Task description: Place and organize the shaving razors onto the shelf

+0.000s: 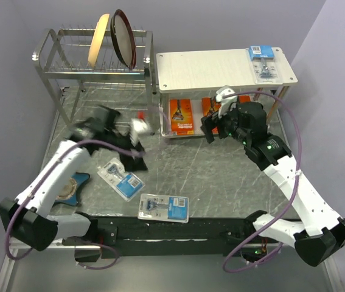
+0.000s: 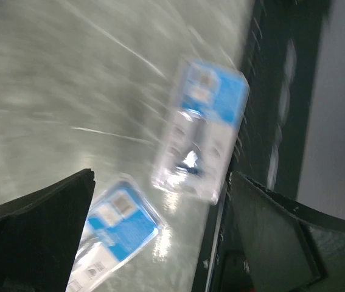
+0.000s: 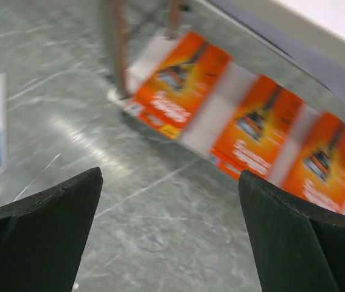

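Orange razor packs (image 3: 254, 128), three, lay on lower tier of shelf (image 1: 209, 67); one blue pack (image 1: 263, 62) on its top board; two blue packs (image 1: 121, 176) on worktop (image 1: 221, 176); left pincer (image 2: 160, 182) and right pincer (image 3: 169, 176) both stood apart, empty.

Grey table (image 1: 221, 176), two blue packs (image 1: 163, 207), shelf (image 1: 209, 70)

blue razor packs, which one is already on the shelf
The blue pack at the right end of the top board of the shelf; the other two lie on the table.
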